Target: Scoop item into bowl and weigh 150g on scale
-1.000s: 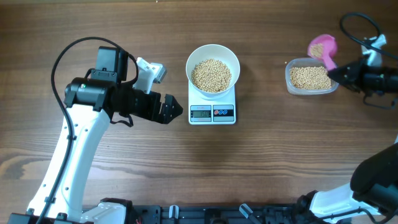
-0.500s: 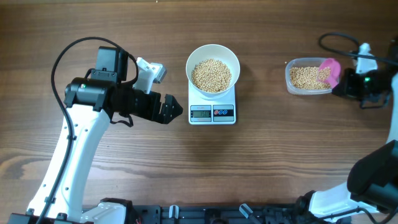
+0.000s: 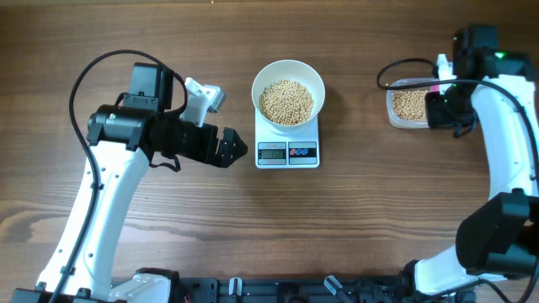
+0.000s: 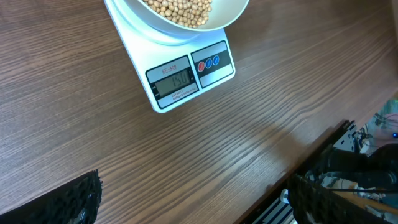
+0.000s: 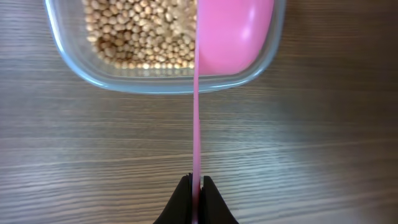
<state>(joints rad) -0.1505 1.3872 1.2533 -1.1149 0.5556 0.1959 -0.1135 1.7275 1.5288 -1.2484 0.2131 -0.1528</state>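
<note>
The white bowl (image 3: 288, 93), well filled with pale-tan beans (image 3: 285, 101), stands on the small white scale (image 3: 287, 150) at mid-table. In the left wrist view the scale's display (image 4: 179, 79) reads 150. My left gripper (image 3: 234, 148) hovers open and empty just left of the scale. My right gripper (image 5: 196, 186) is shut on the thin handle of a pink scoop (image 5: 233, 31). The scoop's head lies over the right end of the clear tub (image 5: 81, 68), beside more beans (image 5: 137, 37). From overhead, the right gripper (image 3: 440, 109) covers the tub's right side.
The clear tub (image 3: 408, 104) sits at the far right of the wooden table. The right arm's cable loops above it. The table's near edge and the dark arm bases show in the left wrist view, at its lower right (image 4: 348, 180).
My right arm has swung left and turned over the tub, carrying the pink scoop from behind the tub to above its right end. The left arm, bowl and scale are unmoved.
</note>
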